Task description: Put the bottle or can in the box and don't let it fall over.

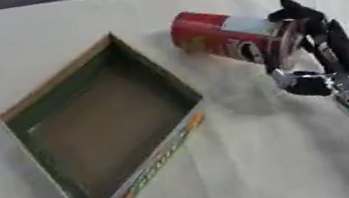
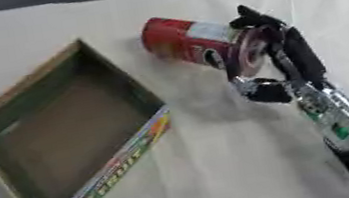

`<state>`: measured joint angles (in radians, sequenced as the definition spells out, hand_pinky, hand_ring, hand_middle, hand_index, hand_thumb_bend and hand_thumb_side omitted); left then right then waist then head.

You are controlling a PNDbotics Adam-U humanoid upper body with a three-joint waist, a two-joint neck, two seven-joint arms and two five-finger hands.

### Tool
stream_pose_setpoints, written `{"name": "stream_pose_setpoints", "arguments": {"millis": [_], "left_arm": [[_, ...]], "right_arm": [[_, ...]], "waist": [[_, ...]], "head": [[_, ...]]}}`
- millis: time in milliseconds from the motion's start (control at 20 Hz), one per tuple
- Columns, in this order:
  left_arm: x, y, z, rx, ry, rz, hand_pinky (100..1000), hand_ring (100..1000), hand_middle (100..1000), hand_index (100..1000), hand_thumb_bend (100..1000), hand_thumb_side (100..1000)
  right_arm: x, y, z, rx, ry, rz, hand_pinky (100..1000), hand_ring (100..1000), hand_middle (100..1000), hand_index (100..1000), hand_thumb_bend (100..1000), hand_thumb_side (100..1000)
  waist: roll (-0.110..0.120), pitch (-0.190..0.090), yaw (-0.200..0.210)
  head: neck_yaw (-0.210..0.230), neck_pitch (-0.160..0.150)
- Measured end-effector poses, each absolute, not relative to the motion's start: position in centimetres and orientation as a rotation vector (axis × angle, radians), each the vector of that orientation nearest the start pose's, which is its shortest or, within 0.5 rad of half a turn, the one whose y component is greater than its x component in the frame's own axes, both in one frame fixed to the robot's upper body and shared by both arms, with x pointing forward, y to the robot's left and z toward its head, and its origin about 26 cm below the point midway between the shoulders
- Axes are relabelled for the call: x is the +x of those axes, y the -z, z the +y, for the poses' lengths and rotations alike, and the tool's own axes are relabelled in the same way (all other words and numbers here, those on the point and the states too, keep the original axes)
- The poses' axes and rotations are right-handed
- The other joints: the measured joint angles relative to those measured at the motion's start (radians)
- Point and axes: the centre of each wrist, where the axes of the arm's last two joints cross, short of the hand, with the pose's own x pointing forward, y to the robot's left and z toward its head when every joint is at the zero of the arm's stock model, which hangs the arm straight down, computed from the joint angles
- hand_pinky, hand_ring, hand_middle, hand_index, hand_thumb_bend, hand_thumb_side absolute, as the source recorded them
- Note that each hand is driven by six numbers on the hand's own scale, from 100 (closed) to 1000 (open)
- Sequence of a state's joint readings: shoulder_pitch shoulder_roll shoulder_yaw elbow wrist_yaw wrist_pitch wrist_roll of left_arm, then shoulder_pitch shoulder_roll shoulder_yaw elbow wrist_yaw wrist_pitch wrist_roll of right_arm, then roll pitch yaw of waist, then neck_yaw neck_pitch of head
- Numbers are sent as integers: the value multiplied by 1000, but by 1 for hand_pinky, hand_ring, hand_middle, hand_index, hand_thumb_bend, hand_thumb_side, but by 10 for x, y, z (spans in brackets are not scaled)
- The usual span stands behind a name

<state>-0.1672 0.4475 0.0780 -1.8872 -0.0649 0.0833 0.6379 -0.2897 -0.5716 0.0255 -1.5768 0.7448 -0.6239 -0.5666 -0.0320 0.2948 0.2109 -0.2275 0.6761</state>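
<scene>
Nearest lies the open cardboard box (image 1: 103,128), empty, on the cloth-covered worktop (image 1: 252,169). Right of it, apart, the red canister (image 2: 196,44) is held tilted, the right robot hand (image 2: 271,59) curled round its raised end. It looks stiff, light and smooth-sided, likely to slip or roll; a mid-body hold seems safer. No left hand shows.

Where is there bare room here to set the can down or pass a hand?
The box is empty inside. Bare tablecloth lies between its printed wall and the right robot hand, and also beyond the box toward the far edge. It is crowded only where that robot hand wraps the tilted red can.
</scene>
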Motion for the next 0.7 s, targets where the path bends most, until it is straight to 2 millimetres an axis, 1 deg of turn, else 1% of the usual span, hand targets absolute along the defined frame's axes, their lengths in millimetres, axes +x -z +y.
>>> {"name": "stream_pose_setpoints", "arguments": {"millis": [200,700], "left_arm": [[296,-159,322,843,-235,-2050,510,814,990,795,187,865],[295,-157,323,843,-231,-2046,510,813,990,796,189,866]], "right_arm": [[346,-144,-345,1201,949,2989,100,237,100,137,100,100],[357,-172,-333,1156,888,2930,100,180,100,125,100,100]], "waist": [[0,-1,0],[0,-10,-1]], "head": [[1,0],[2,8]]}}
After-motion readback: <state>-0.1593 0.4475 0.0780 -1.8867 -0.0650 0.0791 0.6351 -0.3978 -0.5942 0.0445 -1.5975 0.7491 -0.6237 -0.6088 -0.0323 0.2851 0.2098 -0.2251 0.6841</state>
